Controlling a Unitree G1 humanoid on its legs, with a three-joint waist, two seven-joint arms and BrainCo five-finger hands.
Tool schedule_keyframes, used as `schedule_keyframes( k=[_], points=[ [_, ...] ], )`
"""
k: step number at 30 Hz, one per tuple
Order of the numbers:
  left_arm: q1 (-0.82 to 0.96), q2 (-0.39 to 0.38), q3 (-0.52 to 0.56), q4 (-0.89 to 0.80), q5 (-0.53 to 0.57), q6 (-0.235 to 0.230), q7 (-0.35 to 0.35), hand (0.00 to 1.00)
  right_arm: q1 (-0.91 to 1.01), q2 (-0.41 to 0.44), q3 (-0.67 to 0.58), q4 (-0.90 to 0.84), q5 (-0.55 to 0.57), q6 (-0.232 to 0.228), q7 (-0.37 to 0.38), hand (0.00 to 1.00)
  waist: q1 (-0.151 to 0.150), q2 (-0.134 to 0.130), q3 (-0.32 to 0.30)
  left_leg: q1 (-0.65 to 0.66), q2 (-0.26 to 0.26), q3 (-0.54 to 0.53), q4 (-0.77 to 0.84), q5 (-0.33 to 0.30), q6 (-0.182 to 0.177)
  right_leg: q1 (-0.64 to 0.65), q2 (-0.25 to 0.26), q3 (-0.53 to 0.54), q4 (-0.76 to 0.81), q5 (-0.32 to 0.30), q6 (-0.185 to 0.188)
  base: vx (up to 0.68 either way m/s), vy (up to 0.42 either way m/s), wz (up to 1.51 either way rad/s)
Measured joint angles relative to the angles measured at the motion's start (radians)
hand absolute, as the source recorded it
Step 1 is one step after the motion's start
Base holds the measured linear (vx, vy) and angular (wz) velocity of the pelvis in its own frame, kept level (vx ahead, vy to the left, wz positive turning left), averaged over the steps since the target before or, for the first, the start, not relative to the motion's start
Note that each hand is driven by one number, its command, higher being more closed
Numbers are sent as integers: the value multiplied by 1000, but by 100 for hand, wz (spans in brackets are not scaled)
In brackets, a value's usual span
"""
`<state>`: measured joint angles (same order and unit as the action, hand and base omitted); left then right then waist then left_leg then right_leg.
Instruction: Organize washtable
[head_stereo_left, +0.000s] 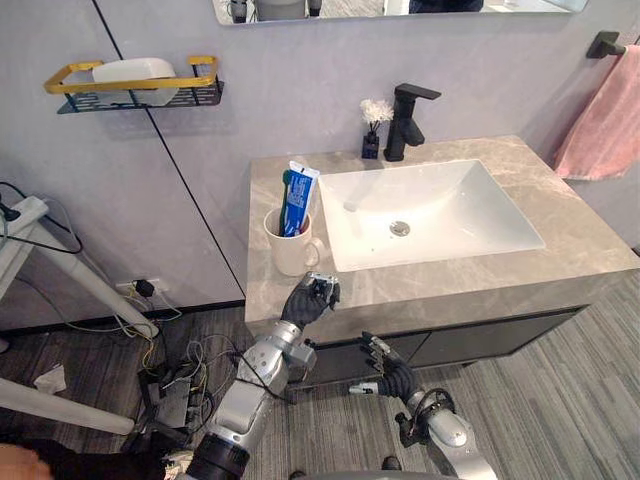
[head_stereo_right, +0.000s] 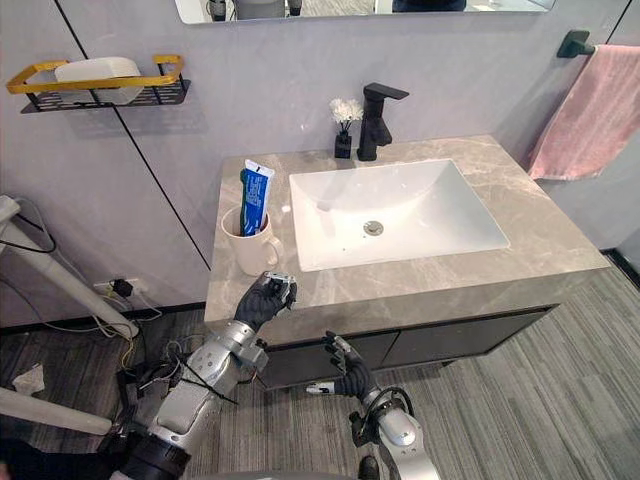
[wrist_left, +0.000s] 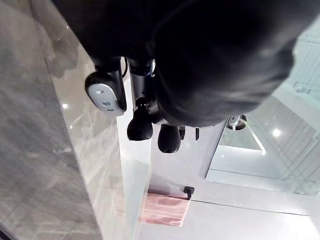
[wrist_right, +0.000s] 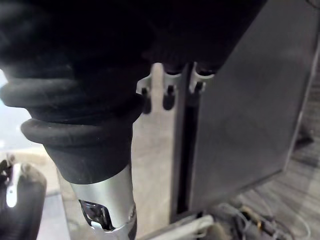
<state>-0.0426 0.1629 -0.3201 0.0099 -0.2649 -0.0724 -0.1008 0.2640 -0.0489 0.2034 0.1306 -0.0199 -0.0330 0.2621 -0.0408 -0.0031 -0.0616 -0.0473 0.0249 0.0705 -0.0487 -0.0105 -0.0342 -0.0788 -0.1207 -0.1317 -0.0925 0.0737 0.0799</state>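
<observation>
Two hands low: left hand (head_stereo_left: 312, 298) curled, empty, at the front edge of the counter (head_stereo_left: 590, 250), just before the cup (head_stereo_left: 293, 248) holding toothpaste (head_stereo_left: 297, 200); right hand (head_stereo_left: 388, 374) slack-fingered, empty, before the cabinet (head_stereo_left: 500, 335).

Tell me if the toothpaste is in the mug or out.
In. The blue toothpaste tube stands upright inside the white mug at the counter's left end, its upper part sticking above the rim.
</observation>
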Motion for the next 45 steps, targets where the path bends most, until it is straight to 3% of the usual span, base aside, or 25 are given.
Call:
schedule_keyframes(
  k=[23, 45],
  points=[
    [-15, -23, 87, 60, 42, -22, 13, 100, 0, 1, 0, -35, -31, 0, 4, 0, 2, -19, 22, -20, -3, -14, 16, -9, 0, -6, -1, -3, 1, -1, 1, 0, -2, 1],
    [-66, -9, 95, 89, 100, -26, 15, 100, 1, -1, -3, -35, -31, 1, 5, 0, 2, -41, 36, -15, -4, 8, 13, -9, 0, -15, -1, 20, 5, 0, 3, -1, 0, -2]
  ],
)
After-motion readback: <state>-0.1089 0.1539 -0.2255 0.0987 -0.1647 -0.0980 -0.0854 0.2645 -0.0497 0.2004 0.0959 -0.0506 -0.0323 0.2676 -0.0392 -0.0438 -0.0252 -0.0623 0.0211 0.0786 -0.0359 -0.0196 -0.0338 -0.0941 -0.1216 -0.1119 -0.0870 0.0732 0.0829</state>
